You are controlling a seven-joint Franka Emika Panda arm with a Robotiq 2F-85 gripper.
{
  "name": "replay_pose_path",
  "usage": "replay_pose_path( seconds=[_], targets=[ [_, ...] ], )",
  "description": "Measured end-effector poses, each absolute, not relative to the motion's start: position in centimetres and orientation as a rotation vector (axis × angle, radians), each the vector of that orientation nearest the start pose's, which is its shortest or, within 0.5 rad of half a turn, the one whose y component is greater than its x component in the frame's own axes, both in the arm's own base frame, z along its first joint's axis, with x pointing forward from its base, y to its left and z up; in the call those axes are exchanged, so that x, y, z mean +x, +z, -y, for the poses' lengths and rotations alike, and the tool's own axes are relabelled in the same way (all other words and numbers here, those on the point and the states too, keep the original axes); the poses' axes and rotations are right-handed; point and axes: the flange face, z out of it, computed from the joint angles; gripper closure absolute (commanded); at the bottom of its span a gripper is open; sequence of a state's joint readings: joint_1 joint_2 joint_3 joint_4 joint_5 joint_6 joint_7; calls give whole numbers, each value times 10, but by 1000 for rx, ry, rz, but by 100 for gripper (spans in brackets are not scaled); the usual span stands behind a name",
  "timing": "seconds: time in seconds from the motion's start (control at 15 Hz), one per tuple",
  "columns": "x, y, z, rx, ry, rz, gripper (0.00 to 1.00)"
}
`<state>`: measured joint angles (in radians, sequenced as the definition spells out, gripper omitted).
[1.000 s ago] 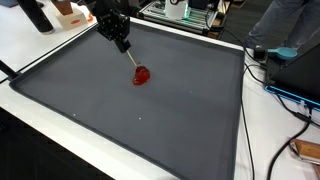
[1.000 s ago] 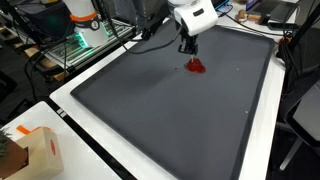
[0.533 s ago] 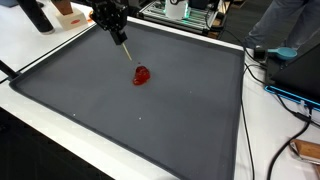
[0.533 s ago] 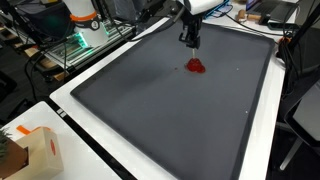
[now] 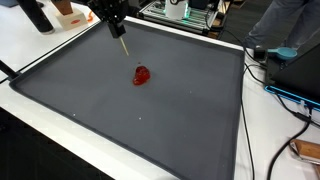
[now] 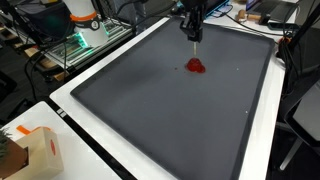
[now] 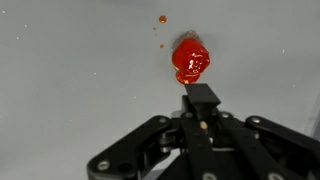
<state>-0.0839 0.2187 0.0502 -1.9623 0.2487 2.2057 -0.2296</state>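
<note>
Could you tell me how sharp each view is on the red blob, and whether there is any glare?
Wrist view: the red blob is crisp, with white glints; the gripper near the lens is dark and soft. In both exterior views it is small but clear, the grey mat evenly lit, glare-free; the gripper's thin stick looks faint.

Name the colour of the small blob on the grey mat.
Red and glossy. The blob shows best in the wrist view, beyond the held stick.

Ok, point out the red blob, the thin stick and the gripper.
red blob [image 7: 190, 60]: wrist view, its middle.
thin stick [image 5: 121, 44]: in an exterior view, mid-shaft.
gripper [image 5: 115, 30]: in an exterior view, between fingertips.
</note>
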Motion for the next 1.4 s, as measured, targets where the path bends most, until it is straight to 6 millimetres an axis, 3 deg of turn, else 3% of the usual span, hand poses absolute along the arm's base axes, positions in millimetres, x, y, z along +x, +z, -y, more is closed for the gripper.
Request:
replay_pose_path(
  seconds=[0.27,0.67,1.4],
  targets=[
    [603,370,6,-3057,-60,-97,97],
    [606,362,-31,-3278,-92,-303,97],
    [628,309,-75,-3638,-176,-598,97]
  ],
)
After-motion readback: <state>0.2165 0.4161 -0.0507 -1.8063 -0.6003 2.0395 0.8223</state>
